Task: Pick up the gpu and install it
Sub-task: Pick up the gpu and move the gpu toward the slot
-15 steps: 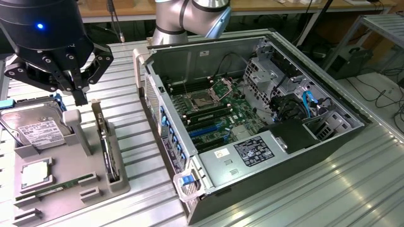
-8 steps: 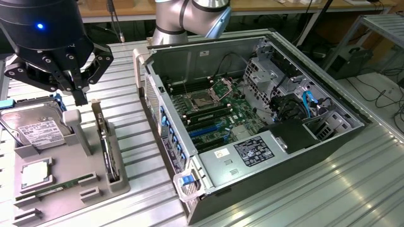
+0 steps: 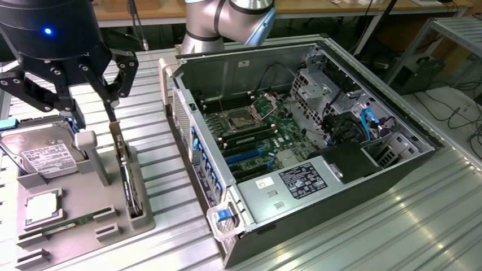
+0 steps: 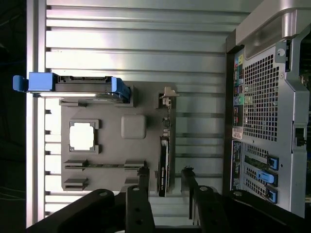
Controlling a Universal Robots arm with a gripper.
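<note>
The gpu point(image 3: 125, 169) stands on its long edge in a slot of the grey holder tray point(image 3: 90, 197), its silver bracket toward the far end. In the wrist view the gpu point(image 4: 165, 155) is a thin dark strip along the tray's edge nearest the computer. My gripper point(image 3: 96, 116) hangs above the tray, over the card and apart from it. Its two black fingers point(image 4: 143, 177) stand apart, one on each side of the card's line, with nothing held between them. My gripper point(image 4: 165, 174) is open.
The open computer case point(image 3: 301, 152) lies to the exterior view's right of the tray, motherboard point(image 3: 249, 130) exposed. A hard drive point(image 3: 38, 149) with blue handles, a CPU point(image 3: 42, 206) and a RAM stick point(image 3: 71, 220) also sit in the tray. The table is ribbed metal.
</note>
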